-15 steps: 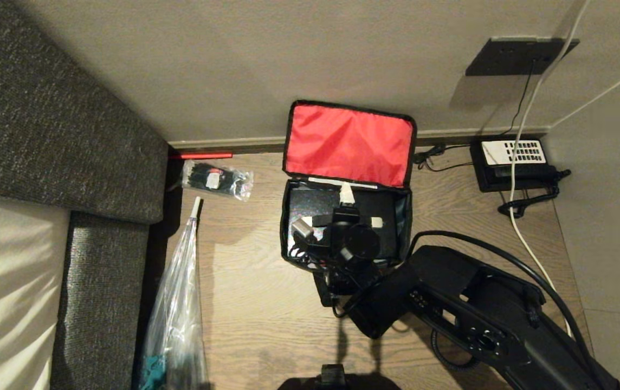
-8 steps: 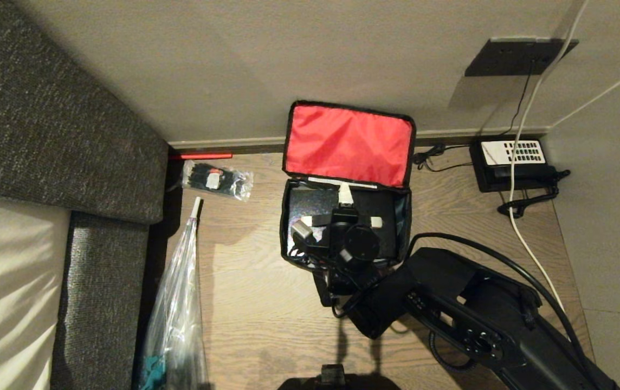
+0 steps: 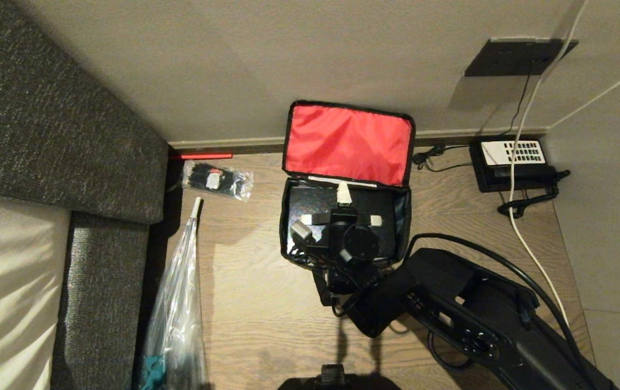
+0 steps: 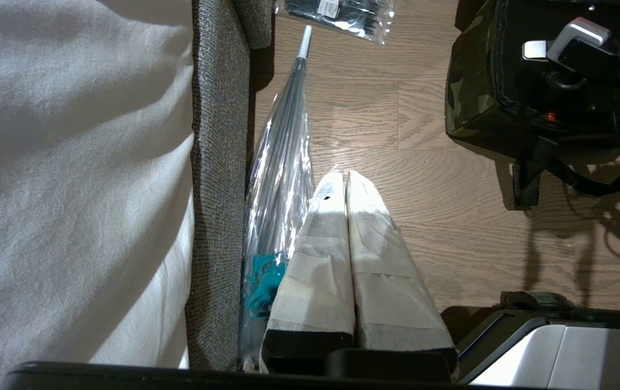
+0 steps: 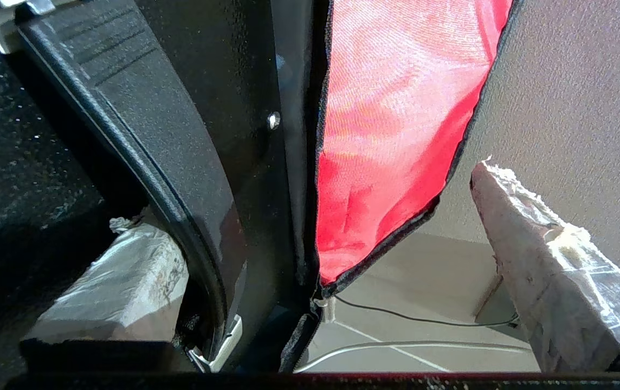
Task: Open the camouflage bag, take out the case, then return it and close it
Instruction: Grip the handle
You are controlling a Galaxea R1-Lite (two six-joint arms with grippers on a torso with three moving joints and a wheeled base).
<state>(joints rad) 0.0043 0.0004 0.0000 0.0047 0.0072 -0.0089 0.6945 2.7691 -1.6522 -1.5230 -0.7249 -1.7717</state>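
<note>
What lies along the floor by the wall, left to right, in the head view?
Sofa → small packet → camouflage bag with its red-lined lid open → telephone.

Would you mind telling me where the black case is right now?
In the head view the case sits inside the open camouflage bag on the wooden floor, below the raised red lid lining, left of the telephone.

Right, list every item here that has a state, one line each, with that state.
camouflage bag: open, red-lined lid upright against the wall.
case: lying inside the bag, handle up.
right gripper: open, fingers either side of the case handle.
left gripper: shut, empty, parked above the floor.
telephone: handset on its cradle.
</note>
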